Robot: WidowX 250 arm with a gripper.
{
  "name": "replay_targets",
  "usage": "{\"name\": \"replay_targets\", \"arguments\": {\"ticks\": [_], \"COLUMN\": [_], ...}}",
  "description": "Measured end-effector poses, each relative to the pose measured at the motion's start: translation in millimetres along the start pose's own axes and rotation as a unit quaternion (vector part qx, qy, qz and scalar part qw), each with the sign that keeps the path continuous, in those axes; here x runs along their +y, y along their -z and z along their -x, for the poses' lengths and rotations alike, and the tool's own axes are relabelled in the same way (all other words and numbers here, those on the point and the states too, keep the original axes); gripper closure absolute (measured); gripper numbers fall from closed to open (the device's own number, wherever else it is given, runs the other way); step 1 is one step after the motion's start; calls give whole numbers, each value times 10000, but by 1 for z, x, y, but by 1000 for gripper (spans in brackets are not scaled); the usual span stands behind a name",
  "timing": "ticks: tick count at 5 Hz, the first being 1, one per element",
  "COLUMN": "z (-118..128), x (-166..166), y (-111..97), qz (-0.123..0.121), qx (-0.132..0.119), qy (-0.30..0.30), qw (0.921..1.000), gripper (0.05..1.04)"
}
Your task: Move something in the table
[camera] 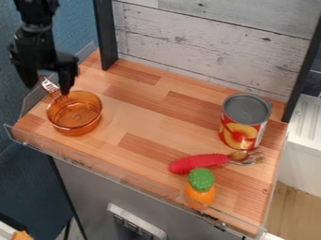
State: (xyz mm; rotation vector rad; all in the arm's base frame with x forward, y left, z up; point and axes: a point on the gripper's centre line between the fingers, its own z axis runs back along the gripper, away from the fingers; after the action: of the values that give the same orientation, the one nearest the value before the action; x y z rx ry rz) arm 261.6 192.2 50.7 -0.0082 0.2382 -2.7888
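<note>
At the upper left of the camera view my gripper (47, 89) hangs over the table's left end, its two fingers spread apart. Between them shows the handle of a see-through amber pot (76, 123); the right fingertip is at the pot's back rim, and I cannot tell if it touches. On the right stands an open-topped can (241, 133) with a red and yellow label. A utensil with a red handle (199, 162) lies in front of it, metal end to the right. By the front edge is an orange toy with a green top (201, 180).
The wooden table (147, 126) has a low clear guard (119, 174) along its front and left edges. A whitewashed plank wall (207, 44) stands behind, between dark posts at the left (105, 35) and right.
</note>
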Motion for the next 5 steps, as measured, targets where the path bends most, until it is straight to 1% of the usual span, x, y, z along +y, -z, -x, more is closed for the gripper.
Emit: {"name": "replay_targets", "arguments": {"ticks": [1, 2, 3, 4, 5], "z": [-9, -10, -12, -10, -10], "x": [-5, -12, -12, -7, -2], "y": [18, 29, 41, 47, 48], "qz": [73, 64, 72, -54, -208], "qx": [-223, -241, -334, -291, -235], "qy": [-140, -307, -339, -244, -214], "qw": [9996, 9992, 9988, 9993, 9993], "gripper": [85, 85, 135, 431, 741]}}
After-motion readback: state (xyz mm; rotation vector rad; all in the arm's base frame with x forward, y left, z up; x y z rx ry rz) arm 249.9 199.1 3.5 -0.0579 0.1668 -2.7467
